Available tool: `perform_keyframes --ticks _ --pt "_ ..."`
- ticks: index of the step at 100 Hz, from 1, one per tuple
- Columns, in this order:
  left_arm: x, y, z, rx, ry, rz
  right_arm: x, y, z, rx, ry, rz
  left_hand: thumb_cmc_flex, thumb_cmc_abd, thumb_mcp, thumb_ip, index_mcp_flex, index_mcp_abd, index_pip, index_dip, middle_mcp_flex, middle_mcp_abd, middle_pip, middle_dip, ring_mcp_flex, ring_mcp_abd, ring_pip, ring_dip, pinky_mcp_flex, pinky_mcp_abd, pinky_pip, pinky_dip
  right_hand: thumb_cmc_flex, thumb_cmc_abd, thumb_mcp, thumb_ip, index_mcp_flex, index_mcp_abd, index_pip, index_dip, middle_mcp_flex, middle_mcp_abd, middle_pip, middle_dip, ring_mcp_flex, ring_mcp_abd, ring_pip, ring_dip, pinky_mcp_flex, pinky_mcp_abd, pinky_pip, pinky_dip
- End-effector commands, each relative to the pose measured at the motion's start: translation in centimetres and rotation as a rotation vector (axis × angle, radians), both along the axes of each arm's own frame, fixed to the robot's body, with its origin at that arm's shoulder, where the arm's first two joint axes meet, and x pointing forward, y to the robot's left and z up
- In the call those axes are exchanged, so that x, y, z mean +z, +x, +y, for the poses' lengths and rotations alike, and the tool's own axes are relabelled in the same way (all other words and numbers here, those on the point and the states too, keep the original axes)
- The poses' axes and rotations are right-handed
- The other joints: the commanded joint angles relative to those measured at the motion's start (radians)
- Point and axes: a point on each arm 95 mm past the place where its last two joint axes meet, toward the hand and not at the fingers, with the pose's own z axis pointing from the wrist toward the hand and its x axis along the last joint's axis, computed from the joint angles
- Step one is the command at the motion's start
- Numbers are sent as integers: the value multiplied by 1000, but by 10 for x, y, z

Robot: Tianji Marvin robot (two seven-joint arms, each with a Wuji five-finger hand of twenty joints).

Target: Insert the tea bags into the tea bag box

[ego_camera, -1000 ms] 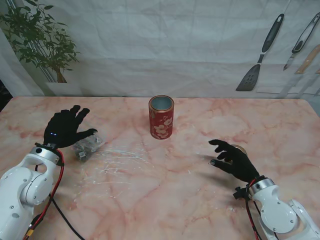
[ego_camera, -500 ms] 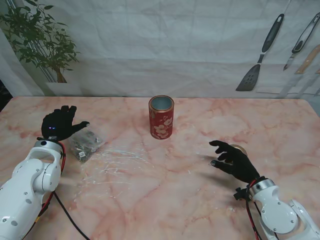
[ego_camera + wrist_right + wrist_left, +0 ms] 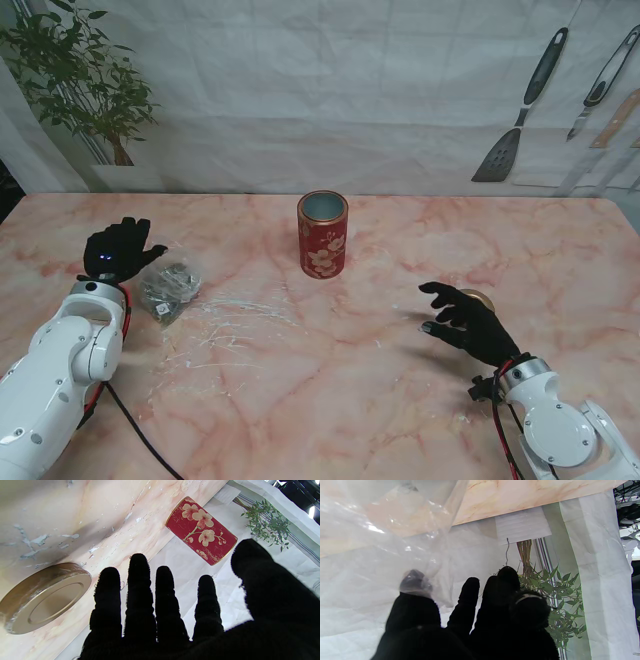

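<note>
The tea bag box is a red flowered tin (image 3: 322,233) standing upright and open in the middle of the table; the right wrist view shows the tin (image 3: 201,531) too. A clear plastic packet of tea bags (image 3: 168,283) lies at the left. My left hand (image 3: 120,255) is just beyond its left edge, fingers loosely curled. In the left wrist view the packet's film (image 3: 382,555) drapes over the thumb of the left hand (image 3: 475,620), with no pinch visible. My right hand (image 3: 465,322) hovers open, fingers spread, beside the tin's gold lid (image 3: 478,298).
The gold lid (image 3: 47,597) lies flat on the marble table (image 3: 100,510) beside the fingers of the right hand (image 3: 175,620). A plant (image 3: 85,90) is printed on the backdrop past the far left edge. Kitchen utensils (image 3: 520,110) are printed on the backdrop.
My left hand has drawn back to the left and curled its fingers; the packet has stayed about where it was. The right hand, tin and lid have stayed put.
</note>
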Motion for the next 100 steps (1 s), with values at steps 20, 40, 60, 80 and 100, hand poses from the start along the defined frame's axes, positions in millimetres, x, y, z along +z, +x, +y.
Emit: perform_keyframes --ticks 20,40,60,80,100 --pt "14 -10 -3 -42 52 77 -3 0 1 12 1 14 79 -18 33 42 9 -12 30 -12 13 -7 -2 10 21 14 15 -5 14 -179 50 -26 20 24 -28 35 -6 -8 1 6 -22 6 15 10 -17 9 19 9 -13 6 -9 17" --pt "18 -12 -5 -61 98 123 -4 0 1 13 5 17 118 -177 313 25 15 -37 89 61 48 -29 9 14 58 -10 1 -7 30 -191 18 -5 21 29 -33 35 -2 -5 4 6 -22 7 16 10 -16 8 20 10 -13 5 -8 17" --pt "18 -13 -9 -71 107 140 -4 0 1 11 8 15 189 -304 569 -14 29 -61 258 48 183 -61 -39 190 154 -46 62 20 97 -246 3 13 23 30 -36 36 -1 -7 4 5 -20 8 17 10 -16 9 21 10 -13 6 -6 18" --pt "19 -13 -14 -78 96 145 -5 0 1 15 10 17 312 -232 433 -38 46 -68 423 58 316 -96 -6 329 301 -134 179 37 172 -305 33 12 25 38 -41 36 2 -8 7 5 -19 7 18 10 -15 9 23 10 -13 6 -5 18" --pt "21 -15 -19 -67 86 197 -6 0 1 15 14 18 423 -95 172 -53 23 -7 425 122 282 -112 220 402 377 -175 255 59 206 -337 86 30 26 47 -46 36 4 -8 9 5 -19 8 19 11 -16 10 26 11 -13 5 -5 18"
